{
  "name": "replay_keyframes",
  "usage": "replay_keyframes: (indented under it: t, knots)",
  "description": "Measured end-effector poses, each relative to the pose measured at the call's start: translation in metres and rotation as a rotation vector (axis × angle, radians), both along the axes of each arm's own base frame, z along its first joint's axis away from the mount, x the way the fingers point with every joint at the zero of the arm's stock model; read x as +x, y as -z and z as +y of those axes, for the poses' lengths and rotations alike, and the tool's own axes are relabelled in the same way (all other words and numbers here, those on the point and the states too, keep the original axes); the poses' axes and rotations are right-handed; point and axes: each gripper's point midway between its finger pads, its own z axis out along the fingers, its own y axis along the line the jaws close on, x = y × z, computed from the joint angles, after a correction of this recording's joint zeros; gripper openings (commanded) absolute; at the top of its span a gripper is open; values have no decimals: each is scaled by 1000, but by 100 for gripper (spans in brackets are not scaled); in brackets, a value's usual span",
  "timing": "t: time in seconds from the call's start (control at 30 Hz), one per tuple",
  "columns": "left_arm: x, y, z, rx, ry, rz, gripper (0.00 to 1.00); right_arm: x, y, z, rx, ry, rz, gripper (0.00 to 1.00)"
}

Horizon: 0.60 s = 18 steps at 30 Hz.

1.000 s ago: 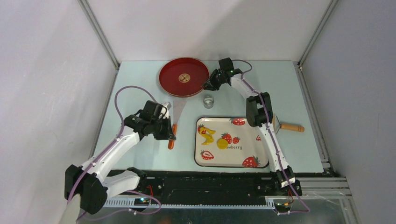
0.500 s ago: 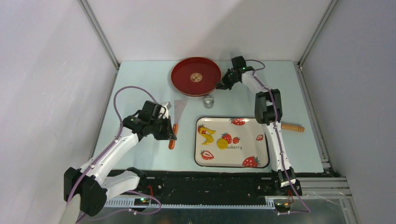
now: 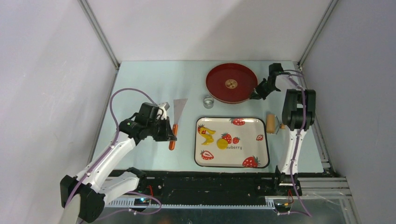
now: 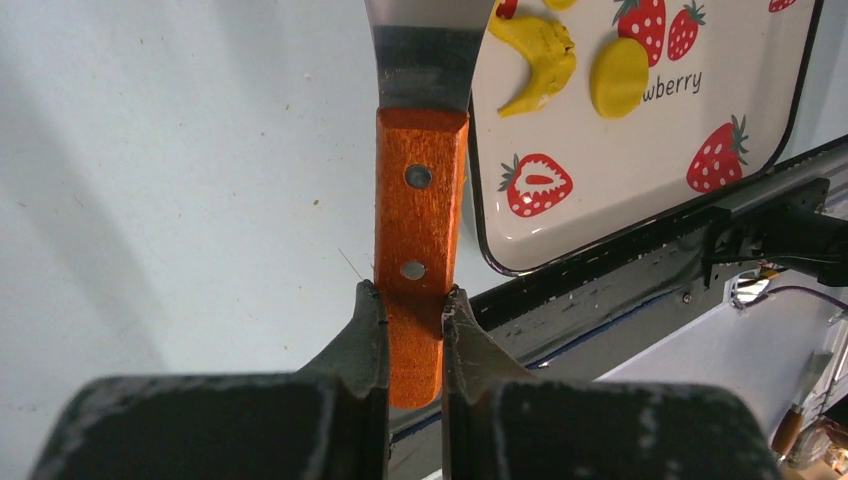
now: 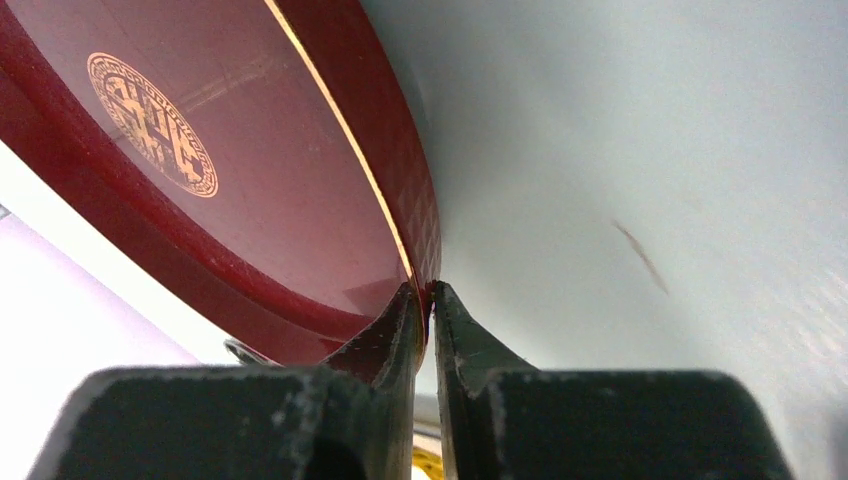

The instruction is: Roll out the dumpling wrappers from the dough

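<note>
On the strawberry tray (image 3: 252,140) lie an irregular yellow lump of dough (image 3: 207,133) and one small round yellow dumpling wrapper (image 3: 222,143). The left wrist view shows the dough (image 4: 535,55) and the wrapper (image 4: 618,75) beyond the scraper. My left gripper (image 3: 170,133) (image 4: 413,300) is shut on the scraper's orange handle (image 4: 420,200), left of the tray. The scraper's blade (image 3: 180,103) points to the back. At the back right, my right gripper (image 3: 258,92) (image 5: 428,292) is shut on the right rim of a red plate (image 3: 231,83) (image 5: 250,150).
A small clear cup (image 3: 208,101) stands between the plate and the tray. A wooden roller (image 3: 271,123) lies off the tray's right edge, partly under my right arm. Metal rails and walls bound the table on both sides.
My right gripper closed on the red plate's rim and carried the plate from the back left-centre to the back right. The left arm and scraper barely moved.
</note>
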Motion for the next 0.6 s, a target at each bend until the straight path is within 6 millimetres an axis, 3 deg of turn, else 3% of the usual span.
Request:
replay_keyframes:
  t: [0.13,0.33,0.5,0.6]
  knots:
    - [-3,1,0,-5,-8,9,0,-34,-13,-24,-26,18,16,13]
    - [-10,2,-8,-5,15,16,0,-83,-30,-25,-49,-20,15,15]
    - [-17,3,-15,7,41,15,0,-124,-20,-17,-56,-65,56,19]
    - [-22,3,-20,10,64,16,0,-136,-10,-13,-58,-88,78,25]
